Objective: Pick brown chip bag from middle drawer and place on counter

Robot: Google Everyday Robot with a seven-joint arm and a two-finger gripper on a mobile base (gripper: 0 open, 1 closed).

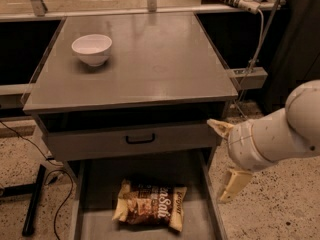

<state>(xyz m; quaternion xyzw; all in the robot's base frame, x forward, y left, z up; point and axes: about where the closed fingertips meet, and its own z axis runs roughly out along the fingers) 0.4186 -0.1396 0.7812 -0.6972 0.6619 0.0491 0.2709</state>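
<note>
The brown chip bag lies flat on the floor of the open middle drawer, near its middle, with white "Salt" lettering facing up. The counter is the grey square top above it. My gripper hangs to the right of the drawer, outside its right wall, level with the grey drawer front. Its two pale fingers are spread wide apart, one up by the drawer front's right end and one lower down, with nothing between them.
A white bowl stands at the counter's back left. The grey drawer front with a black handle is closed above the open drawer. Cables and a black stand leg lie on the speckled floor at left. A rail runs behind the counter.
</note>
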